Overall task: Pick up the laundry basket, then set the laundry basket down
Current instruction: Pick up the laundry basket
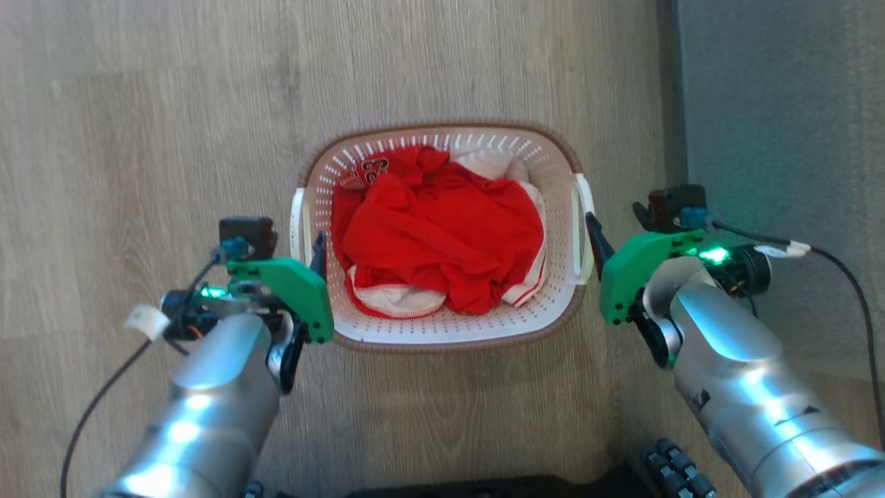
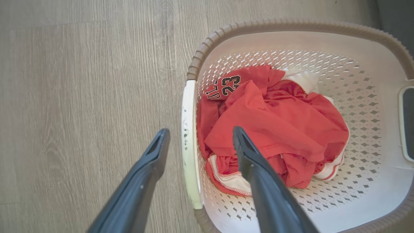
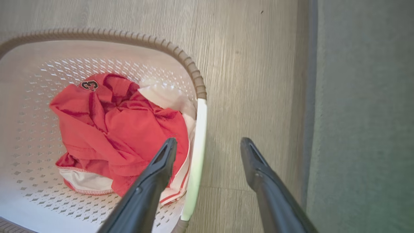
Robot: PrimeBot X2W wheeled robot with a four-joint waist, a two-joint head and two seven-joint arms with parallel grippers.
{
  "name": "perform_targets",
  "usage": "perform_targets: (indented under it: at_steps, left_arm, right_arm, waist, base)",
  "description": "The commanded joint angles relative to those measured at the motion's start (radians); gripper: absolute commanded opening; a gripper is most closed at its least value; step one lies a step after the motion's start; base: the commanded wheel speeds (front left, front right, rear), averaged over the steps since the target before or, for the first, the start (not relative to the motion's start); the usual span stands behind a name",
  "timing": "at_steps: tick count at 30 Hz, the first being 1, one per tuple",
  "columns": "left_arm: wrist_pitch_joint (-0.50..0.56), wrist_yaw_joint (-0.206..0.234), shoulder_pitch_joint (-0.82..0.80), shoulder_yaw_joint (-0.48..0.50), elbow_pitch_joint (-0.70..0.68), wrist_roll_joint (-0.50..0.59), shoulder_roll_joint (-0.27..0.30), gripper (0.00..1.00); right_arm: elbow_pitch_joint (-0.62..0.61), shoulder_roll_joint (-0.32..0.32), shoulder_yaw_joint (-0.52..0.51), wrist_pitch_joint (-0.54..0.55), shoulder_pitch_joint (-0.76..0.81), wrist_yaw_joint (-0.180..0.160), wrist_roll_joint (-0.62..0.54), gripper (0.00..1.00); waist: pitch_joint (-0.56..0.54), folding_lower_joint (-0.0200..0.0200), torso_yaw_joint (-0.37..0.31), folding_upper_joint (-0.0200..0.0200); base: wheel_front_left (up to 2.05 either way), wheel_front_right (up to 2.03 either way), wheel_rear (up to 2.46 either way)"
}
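Grippers, lower frame: the left gripper (image 2: 200, 131) and right gripper (image 3: 208, 140) both stand wide and hold nothing. Each has one finger inside and one outside a white handle: left handle (image 2: 188, 145), right handle (image 3: 197, 145). The laundry basket (image 1: 442, 330) sits at centre frame on the wooden floor (image 1: 138, 138). It is likely stiff and light, since the red clothes (image 1: 442, 235) are soft. Grip both handles together; smooth plastic may slip.

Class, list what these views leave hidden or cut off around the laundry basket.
- Head view: laundry basket floor, under the red garment.
- Left wrist view: lettering beside the 23, folded under.
- Left wrist view: far handle, cut by the right edge.
- Right wrist view: white garment, mostly under the red one.
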Motion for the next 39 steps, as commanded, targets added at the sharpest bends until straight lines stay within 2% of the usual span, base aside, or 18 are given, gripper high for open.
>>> perform_targets:
  at_steps: [1,7,24,39]
  left_arm:
    - [-0.006,-0.006,-0.014,0.010,0.006,-0.014,0.016,1.00]
    - [0.053,-0.016,-0.084,-0.067,0.074,-0.087,0.016,1.00]
    - [0.189,-0.021,-0.211,-0.196,0.126,-0.176,0.016,1.00]
    - [0.197,0.008,-0.259,-0.271,0.139,-0.212,0.016,1.00]
  right_arm:
    - [-0.004,0.016,0.031,0.008,0.012,0.007,0.024,1.00]
    - [0.029,0.017,0.127,0.070,-0.047,0.007,0.160,1.00]
    - [0.124,0.017,0.230,0.133,-0.175,0.007,0.303,1.00]
    - [0.137,0.017,0.308,0.149,-0.225,0.007,0.397,1.00]
  waist:
    - [0.024,-0.0001,0.001,0.0000]
    - [0.077,-0.0001,0.003,0.0000]
    - [0.200,-0.0001,0.002,0.0000]
    - [0.258,-0.0001,0.005,0.0000]
  base:
    - [0.00,0.00,0.00]
    - [0.00,0.00,0.00]
    - [0.00,0.00,0.00]
    - [0.00,0.00,0.00]
